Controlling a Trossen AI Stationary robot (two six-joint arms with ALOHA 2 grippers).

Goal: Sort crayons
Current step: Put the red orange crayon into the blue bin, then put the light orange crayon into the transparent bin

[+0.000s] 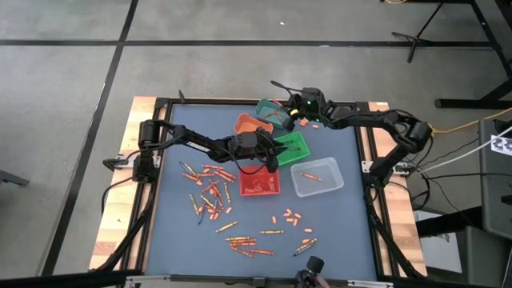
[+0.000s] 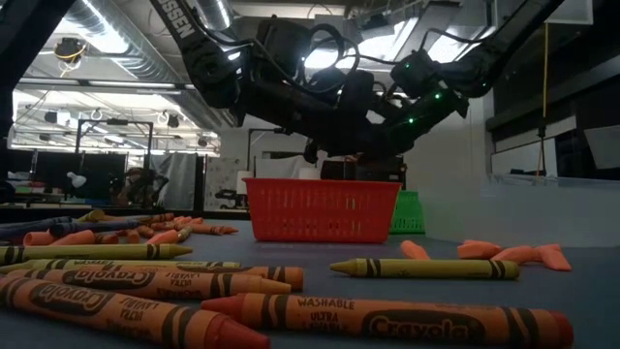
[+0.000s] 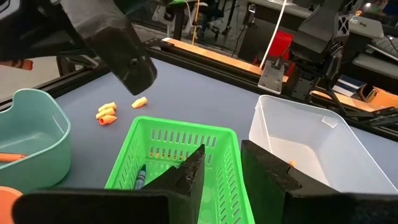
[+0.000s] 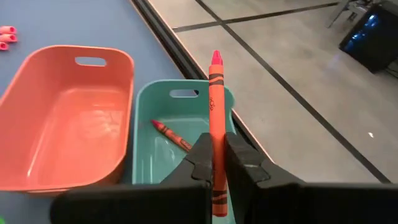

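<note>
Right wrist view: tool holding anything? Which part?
Yes. The right tool is shut on an orange-red crayon, gripped on its lower half, tip up, over the teal bin. The left tool holds nothing.
</note>
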